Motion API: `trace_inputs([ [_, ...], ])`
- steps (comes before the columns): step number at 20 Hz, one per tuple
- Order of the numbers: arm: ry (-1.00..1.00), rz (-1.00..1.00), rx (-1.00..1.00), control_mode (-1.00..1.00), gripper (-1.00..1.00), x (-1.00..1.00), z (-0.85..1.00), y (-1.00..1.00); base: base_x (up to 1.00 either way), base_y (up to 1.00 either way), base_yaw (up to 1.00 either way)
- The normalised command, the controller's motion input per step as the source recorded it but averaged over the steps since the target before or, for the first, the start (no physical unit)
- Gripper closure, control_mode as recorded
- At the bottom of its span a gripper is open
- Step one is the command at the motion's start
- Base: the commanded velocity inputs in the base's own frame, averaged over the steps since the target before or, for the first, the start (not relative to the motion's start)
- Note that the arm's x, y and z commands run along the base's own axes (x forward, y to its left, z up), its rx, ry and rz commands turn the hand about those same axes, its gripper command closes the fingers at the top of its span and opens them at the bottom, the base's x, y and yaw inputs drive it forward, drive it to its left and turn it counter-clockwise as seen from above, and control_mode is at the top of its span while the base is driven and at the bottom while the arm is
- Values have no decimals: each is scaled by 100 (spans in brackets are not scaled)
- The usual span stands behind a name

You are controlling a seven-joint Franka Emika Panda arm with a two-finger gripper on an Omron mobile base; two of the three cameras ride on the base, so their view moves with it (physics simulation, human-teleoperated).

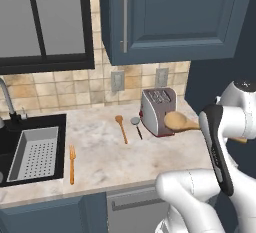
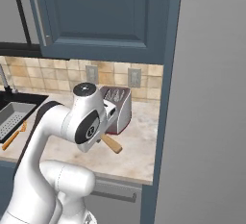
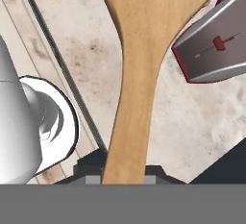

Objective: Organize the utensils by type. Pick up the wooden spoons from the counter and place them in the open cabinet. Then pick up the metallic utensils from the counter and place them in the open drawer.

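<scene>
The tool (image 3: 124, 177) is clenched on the handle of a wooden spoon (image 3: 139, 74); at the bottom centre of the hand view the handle runs straight down between the two dark tips, with the bowl fanning out at the top edge. In the left base view the spoon's oval bowl (image 1: 181, 122) juts out leftward from the white forearm at the right middle of the frame, held in the air in front of the toaster (image 1: 158, 110). In the right base view the butt of its handle pokes out below the wrist near the frame's centre.

Beyond the held spoon, the beige marbled worktop (image 1: 100, 152) carries the rest. A second wooden spoon (image 1: 121, 128) lies at centre frame. Just beside it, to the right, is the short dark-handled utensil with the round silver head (image 1: 136, 126). The orange-copper fork (image 1: 72, 164) lies well apart at lower left, just beside the black sink (image 1: 32, 149) with its grey strainer basket.

The dark blue cabinet (image 1: 170, 12) fills the upper right. From this angle its panel with the grey bar handle looks closed or edge-on, so I cannot tell how far it stands open.

As I read it, the task is at its first carry. One spoon is lifted but not yet shelved. The other spoon and both metal pieces remain to be moved.
</scene>
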Motion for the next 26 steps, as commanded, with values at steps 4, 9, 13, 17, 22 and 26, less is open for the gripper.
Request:
trace_inputs([
  [4,0,0,0,100,100,-1,0,0,-20,0,0],
  [9,0,0,0,100,100,0,0,0,-65,0,0],
  [13,0,0,0,100,100,0,0,0,-75,0,0],
  [17,0,0,0,100,100,0,0,0,-70,0,0],
  [22,0,0,0,100,100,0,0,0,-46,0,26],
  [26,0,0,0,100,100,0,0,0,-23,0,82],
])
